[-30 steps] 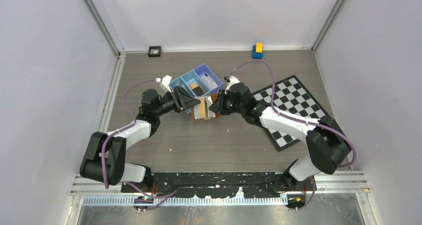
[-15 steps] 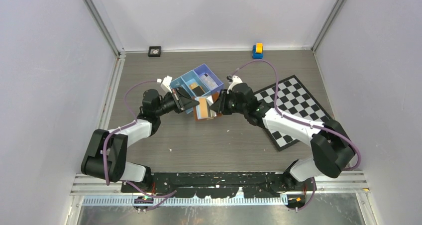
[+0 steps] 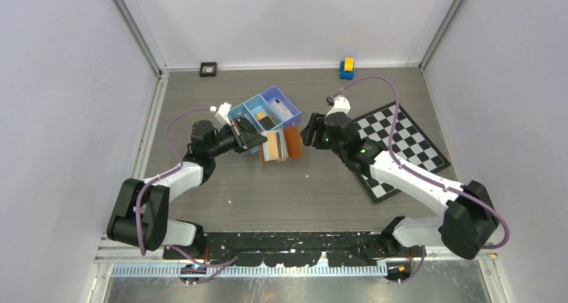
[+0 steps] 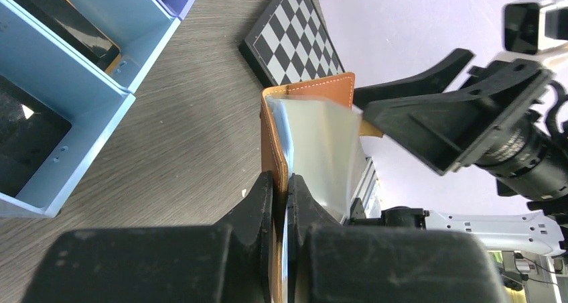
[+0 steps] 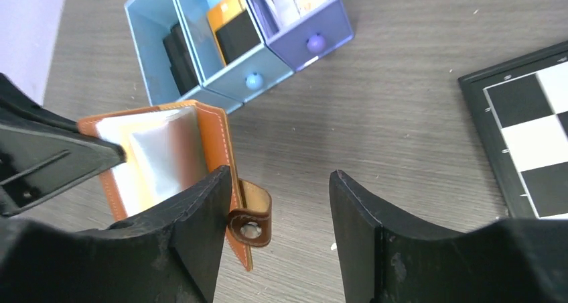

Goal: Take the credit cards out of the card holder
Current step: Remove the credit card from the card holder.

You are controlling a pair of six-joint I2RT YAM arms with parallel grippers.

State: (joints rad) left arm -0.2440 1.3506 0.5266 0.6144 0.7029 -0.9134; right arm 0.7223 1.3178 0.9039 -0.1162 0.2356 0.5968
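Grey table (image 3: 268, 189), blue tray (image 4: 80, 82) beside card holder (image 3: 292, 143), left pincer (image 4: 283, 186) pinching it, right pincer (image 5: 279, 175) spread

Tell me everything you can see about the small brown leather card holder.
The card holder is brown, leather-look, with pale edge stitching. It is held open, showing glossy clear sleeves over a pale inside. Its strap with a metal snap hangs unfastened. The left gripper is shut on one cover, just beside the blue three-compartment tray. The right gripper is open and not gripping it.
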